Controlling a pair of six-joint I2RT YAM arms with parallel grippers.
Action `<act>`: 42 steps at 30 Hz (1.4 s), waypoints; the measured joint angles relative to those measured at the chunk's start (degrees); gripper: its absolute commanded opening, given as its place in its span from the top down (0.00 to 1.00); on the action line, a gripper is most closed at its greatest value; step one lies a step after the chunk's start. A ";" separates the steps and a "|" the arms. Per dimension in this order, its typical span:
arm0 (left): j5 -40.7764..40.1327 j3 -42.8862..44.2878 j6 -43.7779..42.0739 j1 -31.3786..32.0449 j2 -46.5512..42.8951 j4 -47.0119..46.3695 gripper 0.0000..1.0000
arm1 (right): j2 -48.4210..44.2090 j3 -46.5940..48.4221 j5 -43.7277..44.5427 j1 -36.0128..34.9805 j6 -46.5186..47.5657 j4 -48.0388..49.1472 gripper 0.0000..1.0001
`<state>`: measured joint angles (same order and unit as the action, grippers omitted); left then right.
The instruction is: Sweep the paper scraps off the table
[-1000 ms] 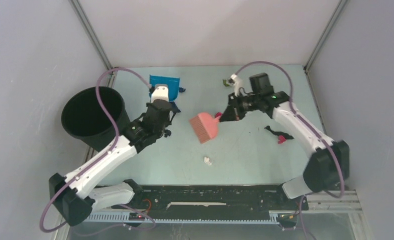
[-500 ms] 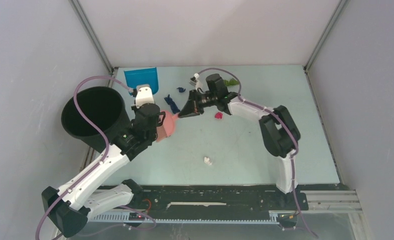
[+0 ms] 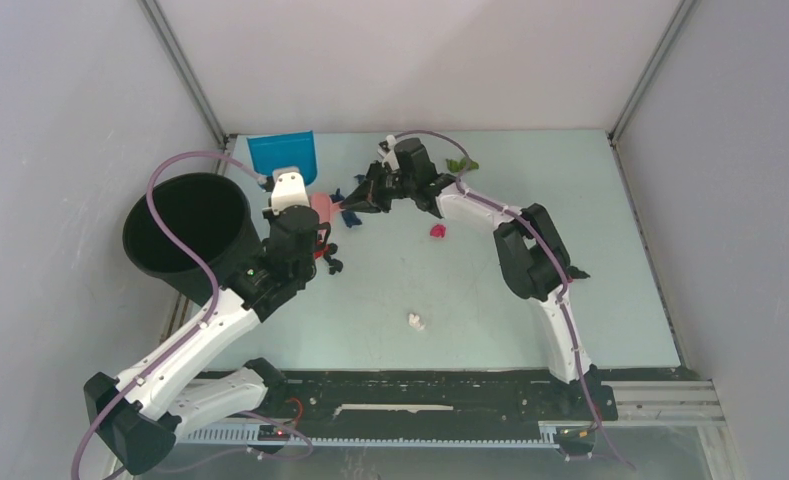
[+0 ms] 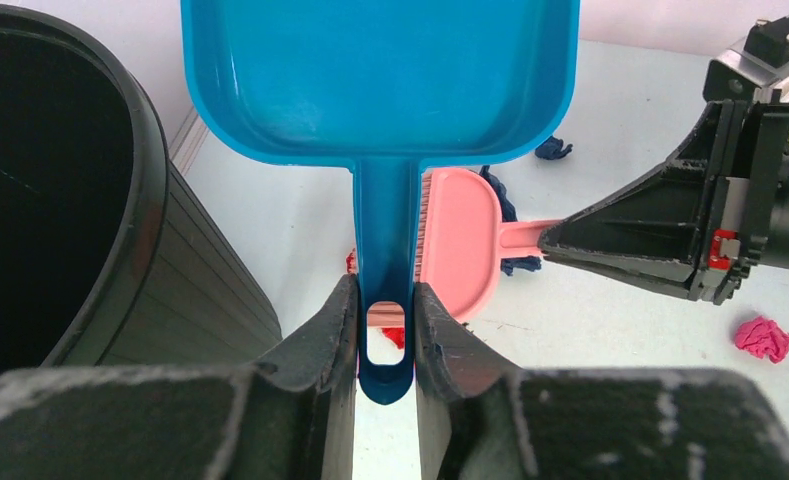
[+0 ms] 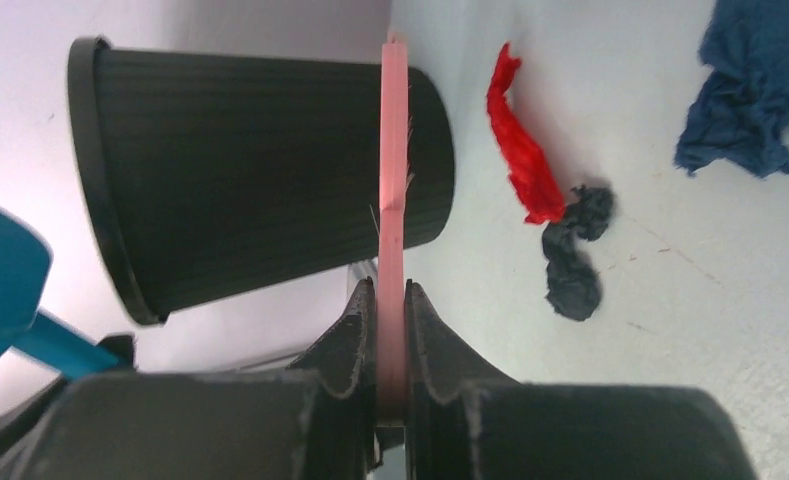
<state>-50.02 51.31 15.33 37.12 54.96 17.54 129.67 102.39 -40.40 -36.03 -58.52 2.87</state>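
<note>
My left gripper point(image 3: 289, 178) point(image 4: 387, 330) is shut on the handle of the blue dustpan point(image 3: 282, 155) point(image 4: 380, 80), held at the back left by the bin. My right gripper point(image 3: 356, 203) point(image 5: 391, 300) is shut on the handle of the pink brush point(image 3: 322, 208) point(image 4: 460, 240) point(image 5: 394, 150), just right of the dustpan. Paper scraps lie on the table point(image 3: 530, 330): red point(image 3: 322, 252) point(image 5: 520, 150), black point(image 3: 335, 265) point(image 5: 573, 260), dark blue point(image 3: 348, 215) point(image 5: 745, 90), magenta point(image 3: 437, 231) point(image 4: 763, 337), white point(image 3: 415, 321), green point(image 3: 460, 165).
A tall black bin point(image 3: 185, 235) point(image 4: 60, 200) point(image 5: 260, 170) stands at the left edge beside the left arm. Another black scrap point(image 3: 575, 272) lies by the right arm's elbow. Grey walls close the back and sides; a black rail point(image 3: 420, 385) runs along the near edge.
The right arm swung the brush far left across the table to beside the dustpan. The left gripper carried the dustpan left and back. Red and black scraps now show by the left arm.
</note>
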 measured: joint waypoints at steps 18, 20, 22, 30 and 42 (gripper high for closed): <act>-0.35 0.00 -0.92 -0.04 0.00 -0.70 1.00 | -6.51 -6.91 15.91 -1.16 8.57 -19.08 1.00; -0.33 0.00 -0.90 -0.04 0.00 -0.70 1.00 | -10.19 -10.25 16.68 -0.63 10.43 -19.61 1.00; -0.17 0.00 -0.90 -0.04 0.02 -0.70 1.00 | -14.51 -14.10 17.42 -0.02 13.18 -20.68 1.00; 0.70 0.00 -0.87 -0.15 0.07 -0.68 1.00 | -29.62 -28.15 17.79 10.73 24.90 -25.81 1.00; 0.92 0.00 -0.85 -0.22 0.02 -0.68 1.00 | -52.65 -34.25 11.34 22.08 41.00 -35.50 1.00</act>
<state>-49.10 51.31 14.48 36.91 54.98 16.86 77.01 68.14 -29.06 -13.96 -17.52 -32.62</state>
